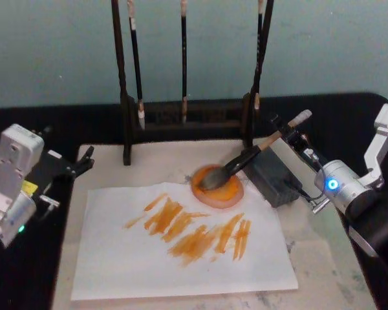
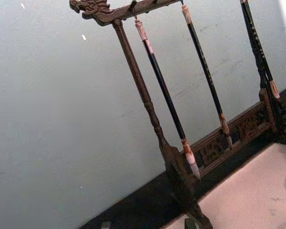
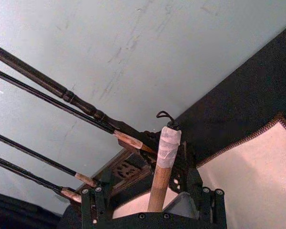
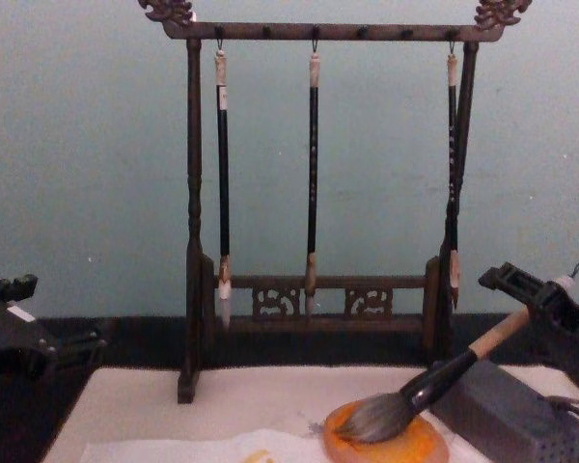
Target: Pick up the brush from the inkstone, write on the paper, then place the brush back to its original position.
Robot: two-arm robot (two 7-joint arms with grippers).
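The brush [image 1: 246,158] lies slanted, its grey tuft resting in the round orange inkstone [image 1: 229,194] and its tan handle rising toward the back right. My right gripper [image 1: 290,132] stands open around the upper handle. In the right wrist view the handle [image 3: 162,171] runs between the fingers with room on both sides. From the chest, the brush [image 4: 463,367] slopes up from the inkstone [image 4: 415,449] to the right gripper [image 4: 536,294]. The white paper [image 1: 116,258] carries orange strokes. My left gripper [image 1: 84,160] is parked open at the left edge of the mat.
A grey perforated block [image 1: 275,174] sits right of the inkstone, under the handle. A dark wooden rack [image 1: 181,123] with thin hanging brushes stands behind the cream mat [image 1: 323,271]. Black table surface surrounds the mat.
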